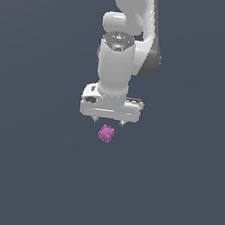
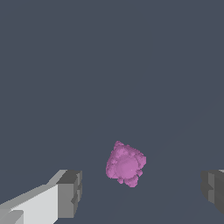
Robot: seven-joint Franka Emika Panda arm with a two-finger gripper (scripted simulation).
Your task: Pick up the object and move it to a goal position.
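Purple lump (image 2: 126,164) sits on the grey desk (image 2: 109,65) just below your claw (image 1: 108,122), whose fingers (image 2: 70,193) are spread wide apart and empty, so centre it between them, descend straight, then close gently on its knobbly sides.

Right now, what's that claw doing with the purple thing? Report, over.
Claw open, empty, above the purple lump. Lump sits between the fingers, untouched. Nothing in the way.
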